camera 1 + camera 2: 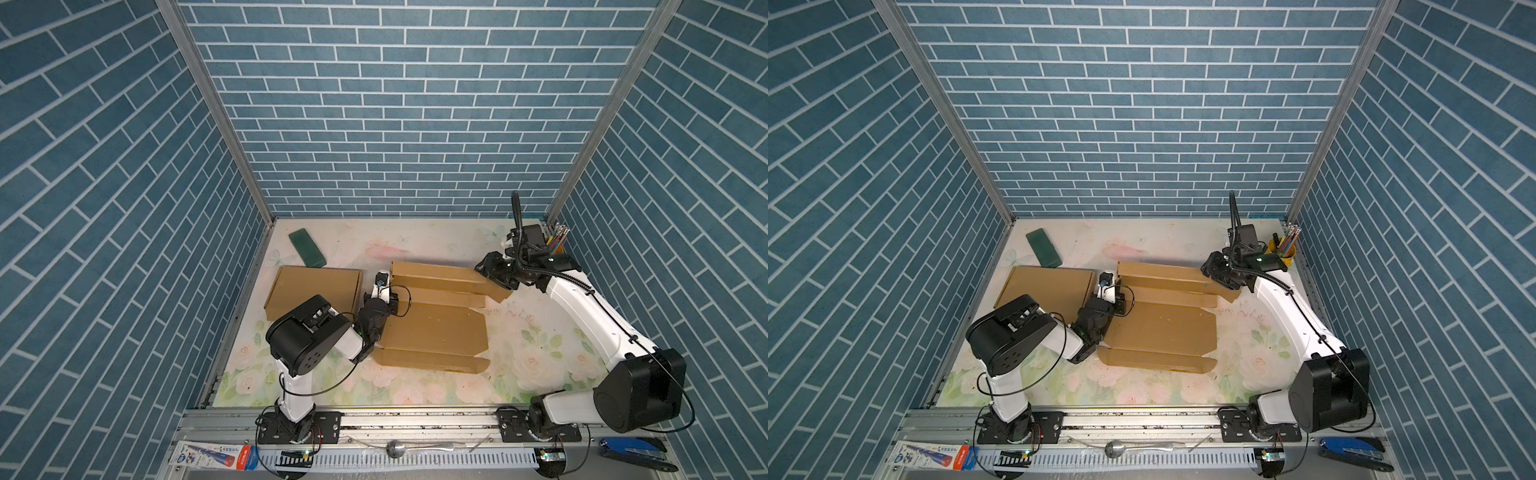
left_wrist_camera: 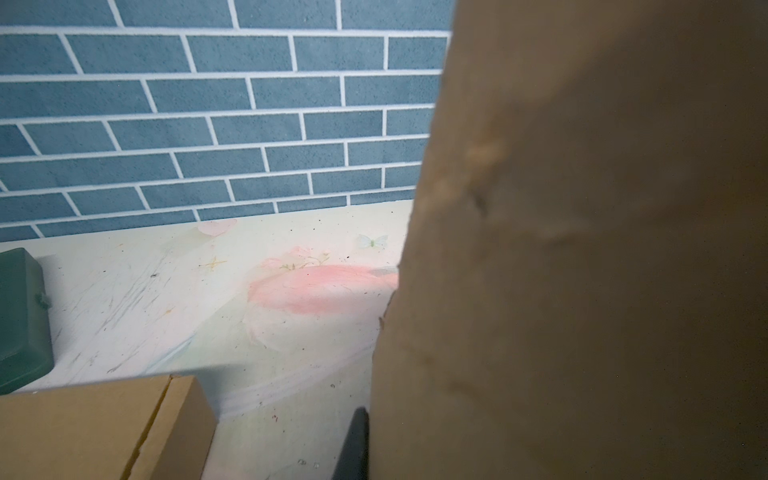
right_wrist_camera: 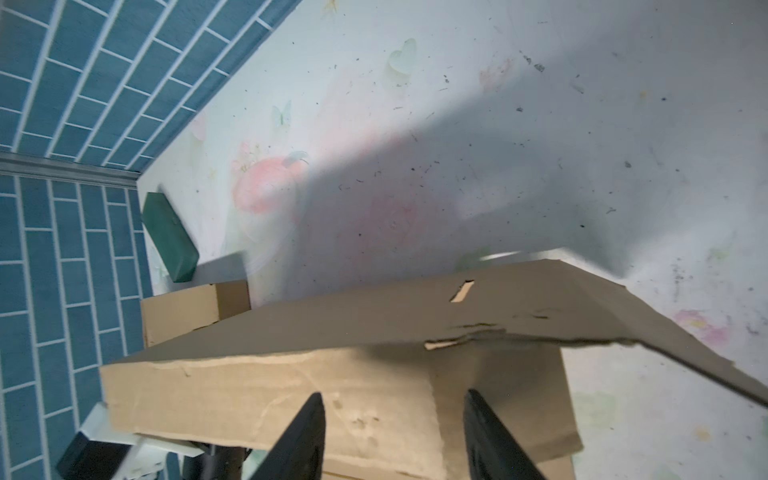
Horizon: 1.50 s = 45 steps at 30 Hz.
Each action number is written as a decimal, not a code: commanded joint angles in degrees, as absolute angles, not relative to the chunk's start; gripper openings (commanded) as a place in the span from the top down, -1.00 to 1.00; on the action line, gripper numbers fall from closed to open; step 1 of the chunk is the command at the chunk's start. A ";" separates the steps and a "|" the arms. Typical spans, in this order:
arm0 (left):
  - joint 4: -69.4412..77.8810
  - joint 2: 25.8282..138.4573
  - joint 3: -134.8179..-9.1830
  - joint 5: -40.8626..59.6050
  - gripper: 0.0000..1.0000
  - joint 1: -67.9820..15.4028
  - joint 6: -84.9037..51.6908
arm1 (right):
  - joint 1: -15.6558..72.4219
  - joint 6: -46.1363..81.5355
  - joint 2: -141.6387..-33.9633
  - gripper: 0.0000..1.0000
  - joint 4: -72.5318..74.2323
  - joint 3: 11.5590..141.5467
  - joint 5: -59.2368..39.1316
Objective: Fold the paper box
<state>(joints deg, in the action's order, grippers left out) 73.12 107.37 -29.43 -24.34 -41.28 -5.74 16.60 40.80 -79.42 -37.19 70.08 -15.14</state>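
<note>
The paper box [image 1: 436, 332] lay mostly flat in the middle of the surface [image 1: 540, 357], its far wall [image 1: 436, 274] part raised. The left claw [image 1: 384, 282], closed, sat at the wall's left end. The right claw [image 1: 488, 272], fingers apart, sat at its right end. The next move probably called for standing that wall upright.

Flat box [image 1: 436, 332] lies mid worktop [image 1: 536, 345] with its far flap [image 1: 436, 274] tilted up. Left hand [image 1: 390, 283] is closed on the flap's left end. Right hand [image 1: 496, 278] is at the right end, jaws unclear. Second box [image 1: 316, 291], folded, sits just left of the left hand. Green case [image 1: 307, 248] lies behind it, upper left of worktop. Pencil cup [image 1: 559, 243] is in the far right corner. Pliers [image 1: 636, 451] are at lower right of frame.
</note>
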 commanded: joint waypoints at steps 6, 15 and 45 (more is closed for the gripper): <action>71.59 107.89 -30.32 -23.47 0.95 -41.66 -4.31 | 16.88 42.26 -82.08 0.04 -34.32 69.56 -19.49; 71.24 108.01 -30.46 -23.77 0.95 -41.66 -4.46 | 16.88 35.95 -80.53 -0.23 -46.39 73.89 -8.62; 70.43 107.97 -30.76 -24.06 0.99 -41.66 -4.49 | 14.86 37.35 -82.71 0.03 -36.77 72.48 -22.37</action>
